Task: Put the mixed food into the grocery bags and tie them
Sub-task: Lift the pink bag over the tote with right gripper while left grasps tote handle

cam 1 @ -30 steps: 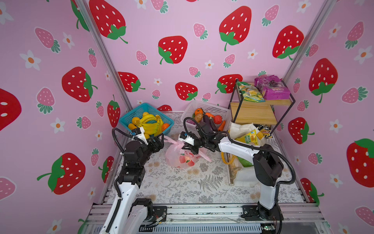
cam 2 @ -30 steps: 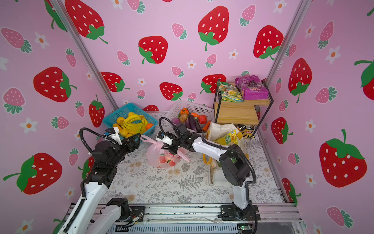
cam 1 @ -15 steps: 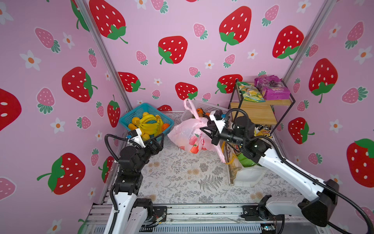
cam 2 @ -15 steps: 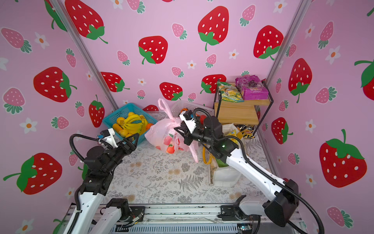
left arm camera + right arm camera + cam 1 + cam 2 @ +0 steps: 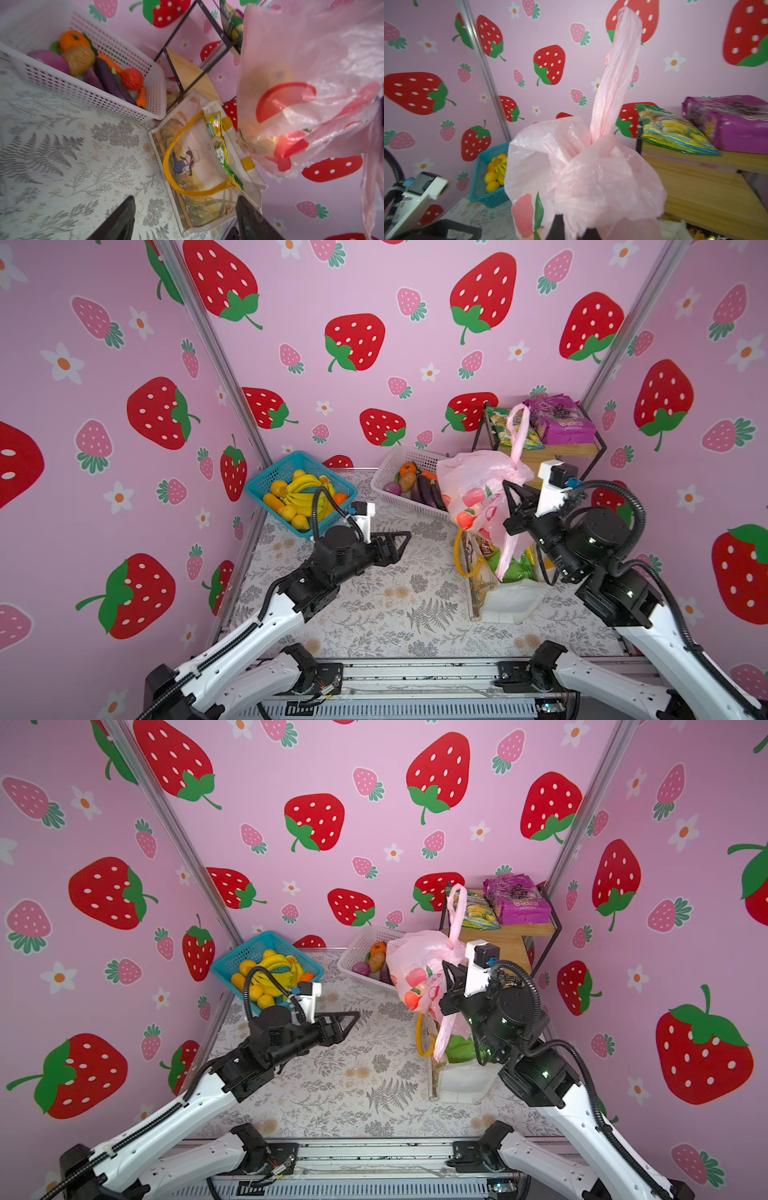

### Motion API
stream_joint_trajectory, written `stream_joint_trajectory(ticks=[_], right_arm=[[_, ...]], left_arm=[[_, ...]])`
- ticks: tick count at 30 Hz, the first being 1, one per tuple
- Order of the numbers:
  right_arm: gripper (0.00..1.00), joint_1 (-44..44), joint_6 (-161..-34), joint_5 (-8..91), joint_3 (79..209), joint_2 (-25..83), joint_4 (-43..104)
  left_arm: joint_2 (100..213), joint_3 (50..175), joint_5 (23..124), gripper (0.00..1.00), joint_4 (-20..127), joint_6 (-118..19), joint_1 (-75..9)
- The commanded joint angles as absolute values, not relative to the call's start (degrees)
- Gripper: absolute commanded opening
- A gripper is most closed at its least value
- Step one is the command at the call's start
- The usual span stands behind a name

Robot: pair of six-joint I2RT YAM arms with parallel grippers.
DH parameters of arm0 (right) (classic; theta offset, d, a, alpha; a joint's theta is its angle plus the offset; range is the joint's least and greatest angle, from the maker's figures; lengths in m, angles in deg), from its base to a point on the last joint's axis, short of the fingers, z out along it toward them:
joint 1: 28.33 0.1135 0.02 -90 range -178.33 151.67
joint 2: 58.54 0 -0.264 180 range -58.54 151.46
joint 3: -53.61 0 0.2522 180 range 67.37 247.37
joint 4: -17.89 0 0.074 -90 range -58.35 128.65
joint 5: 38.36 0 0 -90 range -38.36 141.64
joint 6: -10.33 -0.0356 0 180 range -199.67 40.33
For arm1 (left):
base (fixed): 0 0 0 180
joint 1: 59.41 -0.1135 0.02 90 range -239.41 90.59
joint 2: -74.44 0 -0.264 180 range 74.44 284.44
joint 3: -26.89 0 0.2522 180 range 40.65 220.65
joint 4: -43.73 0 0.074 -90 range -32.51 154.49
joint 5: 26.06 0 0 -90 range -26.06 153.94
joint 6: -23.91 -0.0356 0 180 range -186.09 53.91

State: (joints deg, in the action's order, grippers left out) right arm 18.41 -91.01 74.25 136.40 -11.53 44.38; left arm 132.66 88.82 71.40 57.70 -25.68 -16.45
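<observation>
Your right tool (image 5: 514,493) is pinching the pink bag (image 5: 473,485) by its knot, left tool (image 5: 400,542) spread — I'd lower it slow into the white tote (image 5: 511,601).

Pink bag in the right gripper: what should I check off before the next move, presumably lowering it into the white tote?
1. Grip: right gripper shut on the neck of the pink bag: ok.
2. Bag clear of the table, held up by the right gripper: ok.
3. Tie: knot looks made, but whether it is tight: cannot tell.
4. Other arm: left gripper open, empty, apart from the bag: ok.
5. Room in the tote beside the packets already inside: cannot tell.
6. Loose handle strand dangles near the tote's yellow handle and could snag: not ok.
</observation>
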Motion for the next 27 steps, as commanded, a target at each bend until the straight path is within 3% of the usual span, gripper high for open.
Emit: stream_joint_trajectory(ticks=[1,7,13,20,27], right_arm=[[0.00,18.4,-89.2,89.0,135.6,-13.7,50.2],[0.00,17.1,-89.2,94.4,132.7,-13.8,53.6],[0.00,11.0,-91.6,84.7,129.8,-11.6,54.8],[0.00,2.7,-92.7,68.5,126.4,-8.7,54.3],[0.00,-5.4,-93.5,55.0,121.9,-8.1,53.6]], left_arm=[[139.6,94.3,69.3,0.73,54.9,-26.2,-11.0],[156.1,103.4,76.9,0.69,51.6,-24.1,-7.2],[168.5,113.9,82.4,0.65,51.4,-23.0,-6.8],[176.8,120.0,82.8,0.41,53.2,-23.4,-6.9],[174.5,115.5,85.0,0.07,47.7,-21.5,-8.5]])
